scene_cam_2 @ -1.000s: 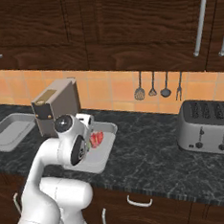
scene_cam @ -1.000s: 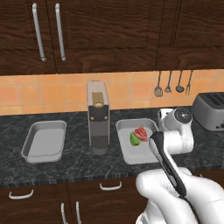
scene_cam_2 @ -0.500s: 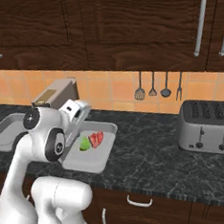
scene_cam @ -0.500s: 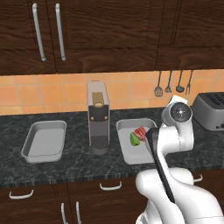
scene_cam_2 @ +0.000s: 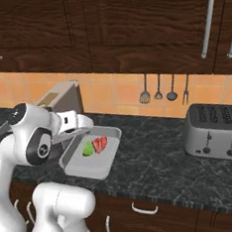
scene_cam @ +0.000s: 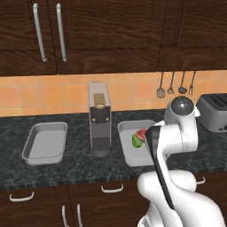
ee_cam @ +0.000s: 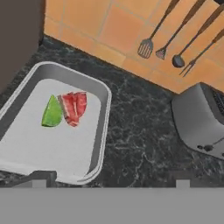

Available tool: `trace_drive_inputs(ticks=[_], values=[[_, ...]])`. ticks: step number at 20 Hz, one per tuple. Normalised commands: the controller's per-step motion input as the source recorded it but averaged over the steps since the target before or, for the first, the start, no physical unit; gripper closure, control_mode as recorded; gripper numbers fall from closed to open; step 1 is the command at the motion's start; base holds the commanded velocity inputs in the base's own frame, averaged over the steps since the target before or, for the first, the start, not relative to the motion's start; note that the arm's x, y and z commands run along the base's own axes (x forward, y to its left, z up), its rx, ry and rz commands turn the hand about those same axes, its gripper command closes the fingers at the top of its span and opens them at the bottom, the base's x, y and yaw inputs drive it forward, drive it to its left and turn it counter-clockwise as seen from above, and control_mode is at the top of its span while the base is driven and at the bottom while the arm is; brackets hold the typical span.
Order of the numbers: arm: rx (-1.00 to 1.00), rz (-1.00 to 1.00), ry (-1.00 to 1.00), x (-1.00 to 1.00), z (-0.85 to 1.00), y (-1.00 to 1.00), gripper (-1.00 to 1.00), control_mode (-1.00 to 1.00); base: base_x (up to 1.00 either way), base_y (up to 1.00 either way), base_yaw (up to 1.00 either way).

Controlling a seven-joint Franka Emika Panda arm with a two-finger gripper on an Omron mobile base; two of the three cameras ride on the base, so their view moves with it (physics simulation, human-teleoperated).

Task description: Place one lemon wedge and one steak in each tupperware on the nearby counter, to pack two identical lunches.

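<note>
Two tupperware sit on the black speckled counter. The left tupperware holds nothing. In the right tupperware a green lemon wedge lies touching a red steak. My gripper hangs open above that tray's near edge, its tips wide apart with nothing between them. In the right base view the white hand hovers over the tray's left side.
A tall grey-brown coffee machine stands between the trays. A silver toaster sits to the right. Kitchen utensils hang on the orange tiled wall. Dark cabinets are above.
The arm has straightened upward and lifted the hand off the right tray. The lemon wedge and steak stay in place. The jaws remain open.
</note>
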Motion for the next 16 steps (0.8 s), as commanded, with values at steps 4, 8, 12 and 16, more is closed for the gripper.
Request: trace_drive_inputs(ticks=[4,8,12,16], values=[[0.59,-0.17,-0.2,-1.0,-0.94,0.11,-1.0,-1.0,0.0,0.0,0.0],[0.42,-0.11,-0.36,-0.96,-0.96,0.0,-1.0,-1.0,0.0,0.0,0.0],[0.05,0.0,-0.25,-0.41,-0.76,0.38,-1.0,-1.0,0.0,0.0,0.0],[-0.05,0.0,-0.37,-0.24,-0.96,0.46,-1.0,-1.0,0.0,0.0,0.0]])
